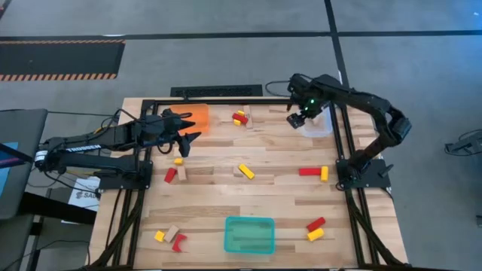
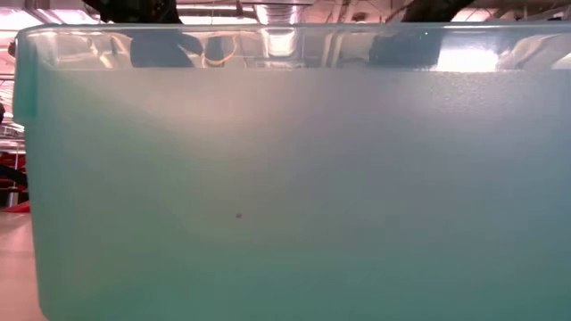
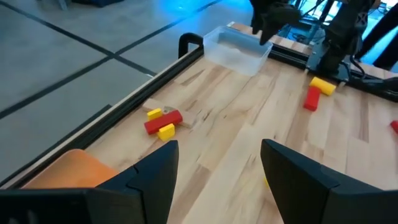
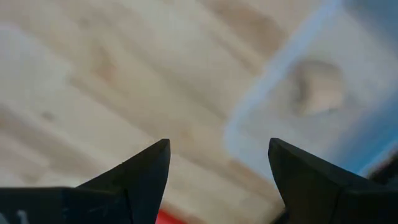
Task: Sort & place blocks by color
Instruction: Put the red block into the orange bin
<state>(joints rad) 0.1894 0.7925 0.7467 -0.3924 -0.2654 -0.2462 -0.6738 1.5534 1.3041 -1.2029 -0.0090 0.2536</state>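
1. Blocking nearly the whole low view was the teal tray [image 2: 285, 178] wall; only dark arm parts and ceiling showed above its rim, no blocks visible there.
2. The right wrist view was blurred: a pale lump inside the clear tray [image 4: 311, 93] could have been a wood block, could not tell. A red sliver at the frame edge was cut off.
3. The orange tray [image 1: 197, 118] was partly covered by the left arm from above; its contents could not be made out.
4. The right gripper [image 1: 295, 119] hung at the clear tray's [image 1: 320, 124] edge, fingers [image 4: 140, 177] spread wide, nothing between them.
5. The left gripper [image 1: 183, 141] sat just beside the orange tray, fingers [image 3: 155, 180] apart, holding nothing.
6. The blocks lay scattered on the table [image 1: 271, 188]: a red-yellow cluster [image 1: 240, 118] near the far edge, between the orange and clear trays.
7. A yellow block [image 1: 246, 172] at mid-table lay diagonal.
8. A red block [image 1: 309, 172] lay with its long axis across the table, touching a yellow one [image 1: 324, 173] standing crosswise to it.
9. Red and yellow blocks [image 1: 315, 229] right of the teal tray [image 1: 249, 234] lay tilted, side by side.
10. More blocks [image 1: 170, 236] sat at the near-left corner, another few [image 1: 175, 172] below the left gripper.
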